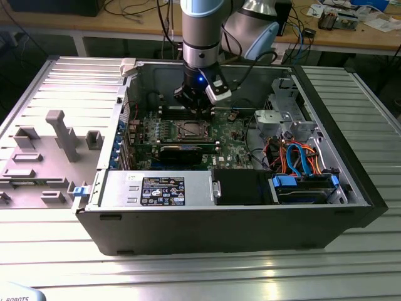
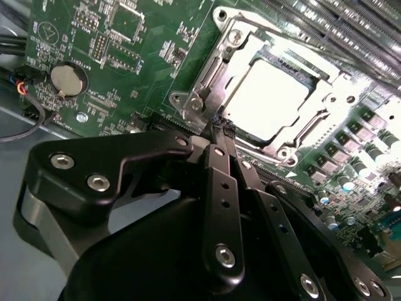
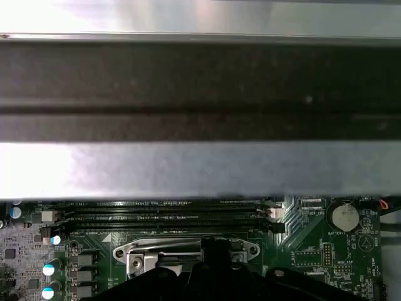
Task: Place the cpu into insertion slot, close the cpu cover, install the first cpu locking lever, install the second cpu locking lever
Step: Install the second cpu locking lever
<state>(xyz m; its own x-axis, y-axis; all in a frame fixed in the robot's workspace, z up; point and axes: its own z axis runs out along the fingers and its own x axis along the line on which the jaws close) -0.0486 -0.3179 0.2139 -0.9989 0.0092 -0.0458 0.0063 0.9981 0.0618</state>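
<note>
Hovering my gripper [image 2: 220, 128], fingers pinched shut and empty, at the insertion slot's [image 1: 188, 130] edge. Second wrist view shows the cpu [image 2: 269, 100] seated, cpu cover [image 2: 210, 72] down over it.

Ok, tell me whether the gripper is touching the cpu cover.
Cannot tell. In the second wrist view the gripper tips sit right at the cpu cover edge, but neither contact nor a gap shows plainly.

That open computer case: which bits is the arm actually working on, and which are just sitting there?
Part of the job:
- cpu, seated in the insertion slot
- cpu cover, down around it
- gripper, fingers together at the socket's edge

Just sitting there:
- coin battery
- memory slots
- graphics card
- blue and orange cables
- grey plastic fixtures
</note>
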